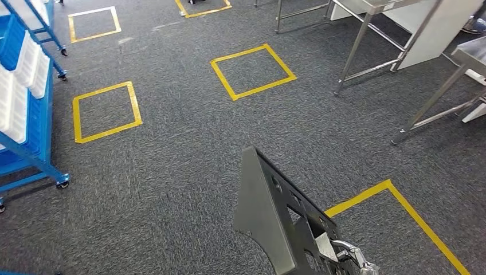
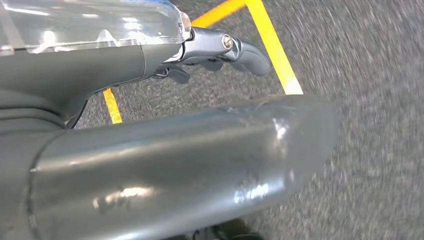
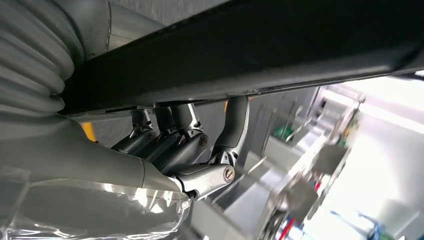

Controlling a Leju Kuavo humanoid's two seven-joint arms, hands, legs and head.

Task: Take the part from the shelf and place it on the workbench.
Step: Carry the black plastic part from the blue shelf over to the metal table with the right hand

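The part [image 1: 269,212] is a dark grey metal plate with cut-out holes, standing on edge low in the head view above the carpet. My right hand [image 1: 349,255] grips it at its lower right end. In the right wrist view the part [image 3: 280,45] is a dark bar across the picture, and my right hand [image 3: 185,145] has its fingers [image 3: 235,125] hooked around its edge. My left hand [image 2: 175,150] hangs over the carpet holding nothing, its thick thumb stretched out and its fingers [image 2: 240,50] apart from the thumb.
A blue wheeled shelf [image 1: 23,103] with white bins stands at the left edge. Steel-legged tables [image 1: 367,51] stand at the far right, one closer [image 1: 435,103]. Yellow tape squares [image 1: 106,112] [image 1: 252,71] mark the grey carpet, with a tape corner [image 1: 401,206] beside the part.
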